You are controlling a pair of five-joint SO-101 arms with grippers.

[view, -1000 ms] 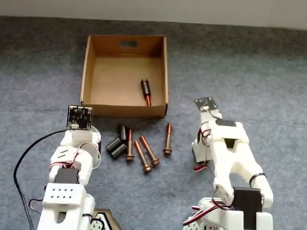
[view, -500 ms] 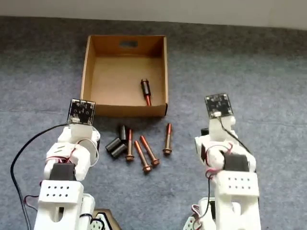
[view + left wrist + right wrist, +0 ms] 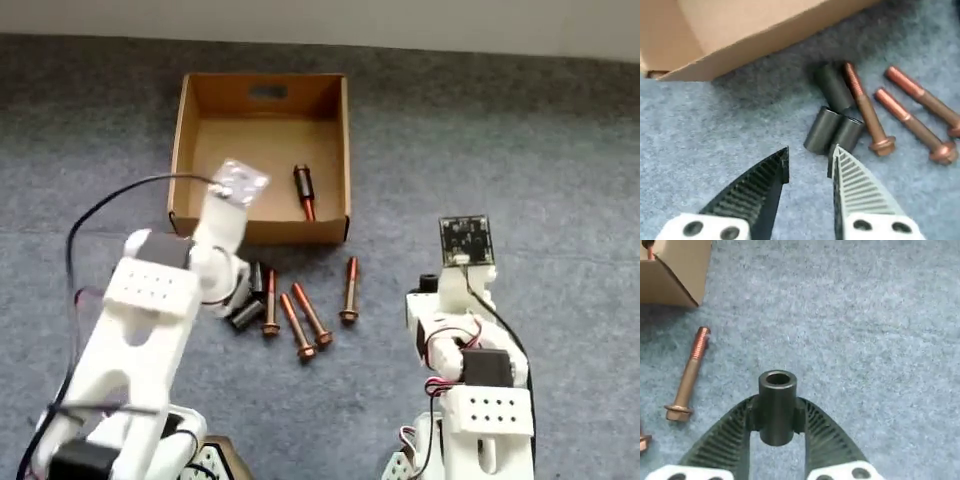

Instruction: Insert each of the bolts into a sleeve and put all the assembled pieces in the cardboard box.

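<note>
Sleeve (image 3: pixel 777 390) clamped in right tool (image 3: pixel 777 405), right wrist view; left tool (image 3: pixel 810 150) parted, empty.

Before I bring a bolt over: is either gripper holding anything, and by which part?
The right gripper holds a black sleeve, pinched across its sides about midway, open end facing outward. The left gripper is open and empty.

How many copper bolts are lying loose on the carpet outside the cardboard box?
4. One copper-coloured flanged bolt lies beside the black cylindrical sleeves, two more next to it, the fourth apart, all before the cardboard box. None seems hidden.
</note>
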